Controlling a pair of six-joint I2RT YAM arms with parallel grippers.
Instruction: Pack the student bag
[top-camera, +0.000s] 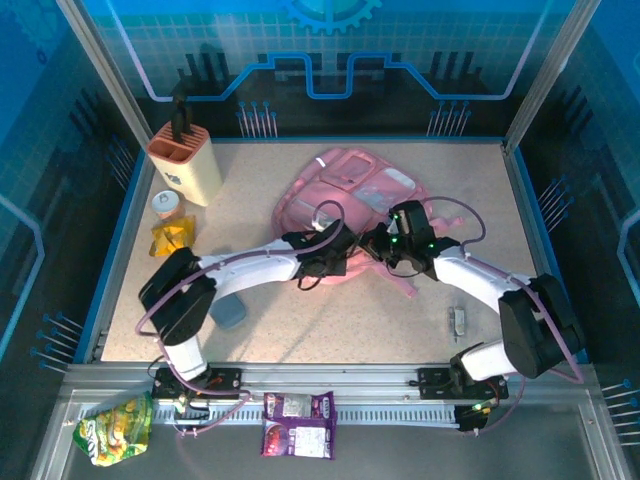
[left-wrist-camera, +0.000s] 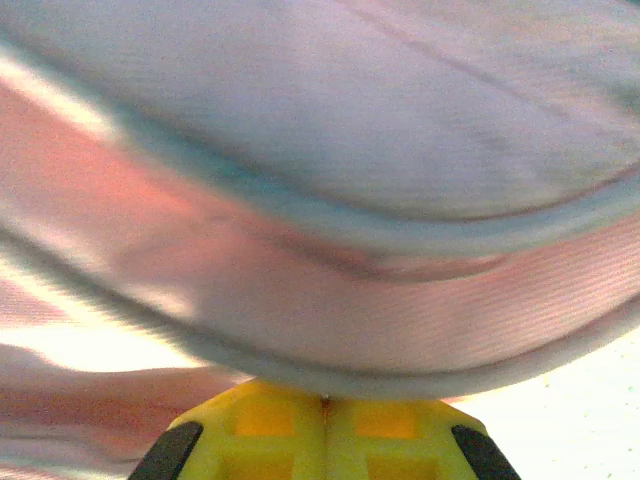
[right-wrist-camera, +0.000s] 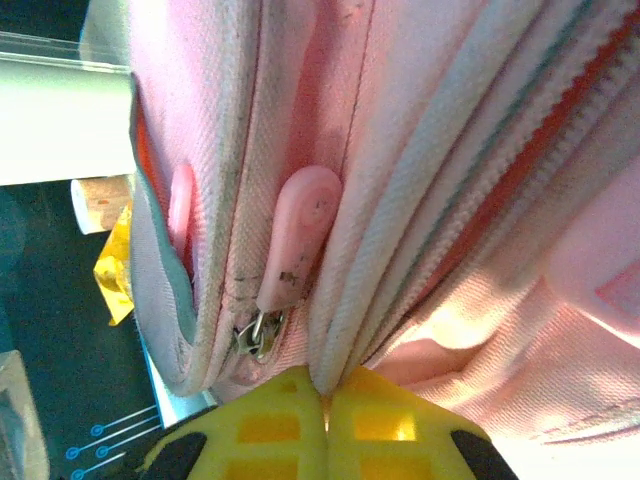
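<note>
The student bag (top-camera: 350, 190), a pink fabric backpack with a pale pocket panel, lies flat at the middle back of the table. Both grippers meet at its near edge. My left gripper (top-camera: 338, 262) is shut, its yellow fingertips (left-wrist-camera: 270, 415) pressed against the bag's piped rim (left-wrist-camera: 330, 375); I cannot see any fabric between them. My right gripper (top-camera: 385, 247) is shut on a pale piped seam of the bag (right-wrist-camera: 350, 330), which runs down between its fingertips (right-wrist-camera: 385, 415). A pink zipper pull (right-wrist-camera: 295, 235) hangs just left of that seam.
A beige holder (top-camera: 185, 160), a small cup (top-camera: 167, 204) and a yellow packet (top-camera: 172, 238) stand at the left. A blue-grey item (top-camera: 228, 313) lies by the left arm, a small object (top-camera: 458, 320) at the right. Green (top-camera: 115, 428) and purple (top-camera: 298, 423) packets rest on the front rail.
</note>
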